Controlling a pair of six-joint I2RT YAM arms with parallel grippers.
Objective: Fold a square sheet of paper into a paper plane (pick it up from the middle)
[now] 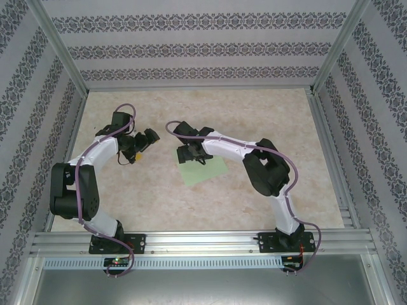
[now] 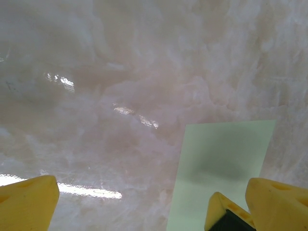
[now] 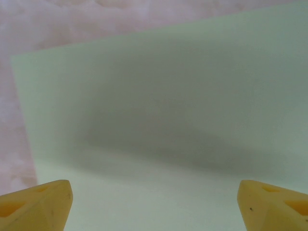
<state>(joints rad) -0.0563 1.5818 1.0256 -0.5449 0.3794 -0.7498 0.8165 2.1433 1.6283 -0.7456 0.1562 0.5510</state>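
The square sheet of paper (image 1: 205, 171) is pale green and lies flat on the marbled tabletop (image 1: 267, 114), near the middle. My right gripper (image 1: 191, 152) hovers over the sheet's far left part. In the right wrist view its yellow fingertips (image 3: 36, 204) stand wide apart, so the right gripper (image 3: 154, 207) is open with only the sheet (image 3: 159, 110) beneath it. My left gripper (image 1: 144, 141) is to the left of the sheet, over bare table. In the left wrist view the left gripper (image 2: 151, 202) is open with nothing between its fingers, and the sheet (image 2: 221, 163) lies at the lower right.
An aluminium rail (image 1: 203, 240) carrying both arm bases runs along the near edge. Patterned walls (image 1: 191, 47) and metal posts enclose the table on three sides. Bare tabletop lies around the sheet.
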